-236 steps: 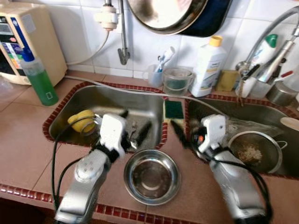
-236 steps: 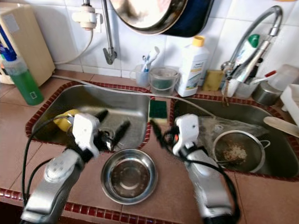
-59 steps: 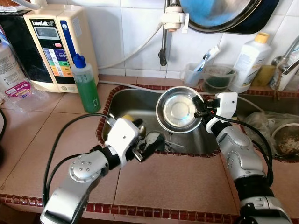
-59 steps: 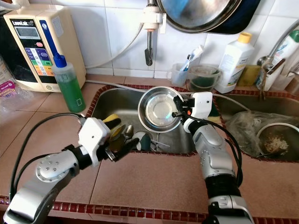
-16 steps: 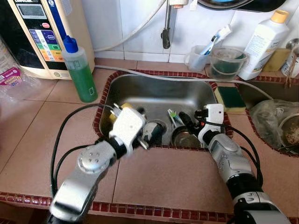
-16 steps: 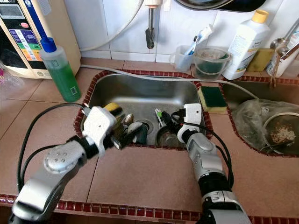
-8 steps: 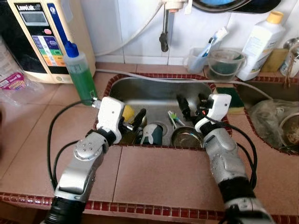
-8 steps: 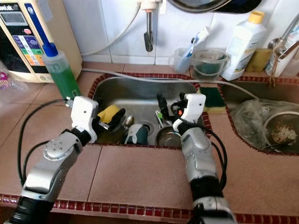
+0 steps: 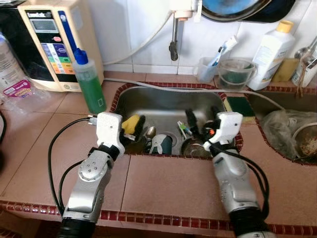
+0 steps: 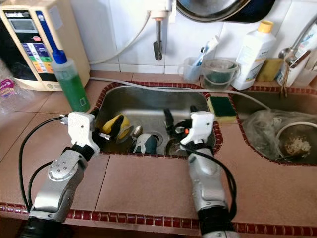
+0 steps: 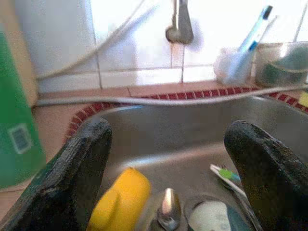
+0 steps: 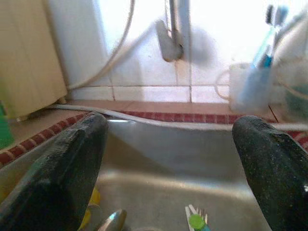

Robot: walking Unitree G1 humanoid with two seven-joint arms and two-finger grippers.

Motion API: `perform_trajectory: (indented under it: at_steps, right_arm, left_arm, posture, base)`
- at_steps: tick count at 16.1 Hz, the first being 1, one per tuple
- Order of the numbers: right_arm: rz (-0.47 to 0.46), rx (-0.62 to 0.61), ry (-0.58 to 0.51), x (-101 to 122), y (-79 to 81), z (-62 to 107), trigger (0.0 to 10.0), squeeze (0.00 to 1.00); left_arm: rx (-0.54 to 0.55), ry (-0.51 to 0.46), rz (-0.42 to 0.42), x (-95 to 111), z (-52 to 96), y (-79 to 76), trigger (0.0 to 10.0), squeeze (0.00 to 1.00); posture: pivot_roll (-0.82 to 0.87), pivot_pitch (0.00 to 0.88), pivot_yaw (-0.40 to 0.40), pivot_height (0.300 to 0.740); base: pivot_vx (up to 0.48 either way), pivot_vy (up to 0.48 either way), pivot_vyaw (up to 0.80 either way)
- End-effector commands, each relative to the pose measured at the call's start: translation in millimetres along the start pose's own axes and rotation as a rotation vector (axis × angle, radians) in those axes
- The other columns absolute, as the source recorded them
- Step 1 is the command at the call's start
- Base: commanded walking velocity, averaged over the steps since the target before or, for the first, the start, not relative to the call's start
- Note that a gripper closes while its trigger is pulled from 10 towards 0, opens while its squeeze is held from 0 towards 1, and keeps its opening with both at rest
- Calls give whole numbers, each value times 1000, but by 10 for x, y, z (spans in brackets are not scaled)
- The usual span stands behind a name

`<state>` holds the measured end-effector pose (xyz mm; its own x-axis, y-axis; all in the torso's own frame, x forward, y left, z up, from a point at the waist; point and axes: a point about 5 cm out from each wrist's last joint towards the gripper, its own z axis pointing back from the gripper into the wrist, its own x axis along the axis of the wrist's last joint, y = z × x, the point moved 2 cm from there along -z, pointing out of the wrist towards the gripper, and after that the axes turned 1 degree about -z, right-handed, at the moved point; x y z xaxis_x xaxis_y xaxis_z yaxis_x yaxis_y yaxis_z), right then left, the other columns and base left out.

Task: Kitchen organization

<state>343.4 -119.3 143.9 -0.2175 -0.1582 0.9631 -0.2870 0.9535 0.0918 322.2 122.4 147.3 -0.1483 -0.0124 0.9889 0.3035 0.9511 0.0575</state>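
Over the near rim of the left sink (image 9: 148,96) both grippers hang with nothing in them. The left gripper (image 9: 134,130) sits just above the yellow sponge (image 9: 130,123) at the sink's left end, its black fingers spread wide; the right gripper (image 9: 200,124) hovers above the steel bowl (image 9: 193,147), which lies on the sink floor against the front wall, and its fingers are parted just as widely. Between the two, a teal cup (image 9: 162,144) lies on its side near the drain, with a spoon (image 9: 150,132) beside it and a green-handled fork (image 12: 195,220) further back. A white hose (image 9: 163,88) runs along the back rim. Behind stand a green soap bottle (image 9: 89,83), a beige water unit (image 9: 54,44), a cup of toothbrushes (image 9: 209,69), a clear tub (image 9: 234,74) and a white bottle (image 9: 267,49); a green scrub pad (image 9: 241,105) lies on the divider. Earlier the right gripper held the bowl up over the sink; now the bowl is down and released. The left gripper has drawn back from the cup toward the sponge
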Motion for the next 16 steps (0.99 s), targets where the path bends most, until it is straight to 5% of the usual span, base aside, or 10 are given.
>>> perform_trajectory:
  at_steps: [1,6,7,8,16]
  right_arm:
    - [31,-11,-26,38,22,25,10000,1000]
    - [89,-34,-59,95,1,72,10000,1000]
    - [93,-22,-64,106,-11,102,10000,694]
    - [111,-22,-62,111,-26,114,10000,0]
    - [140,-20,-30,57,-66,184,10000,0]
  left_arm:
    - [22,5,-12,-55,60,27,10000,0]
    - [36,-27,2,-72,112,34,10000,0]
    - [30,-36,-16,-68,136,37,10000,0]
    - [28,-39,-23,-66,149,41,10000,0]
    - [29,-66,20,-49,190,48,10000,0]
  posture:
    - [-94,0,20,740]
    - [-101,0,8,740]
    - [-102,0,5,740]
    - [-103,0,2,740]
    - [-100,0,-7,740]
  base:
    - [0,0,0]
    - [0,0,0]
    - [0,0,0]
    - [0,0,0]
    - [0,-384,0]
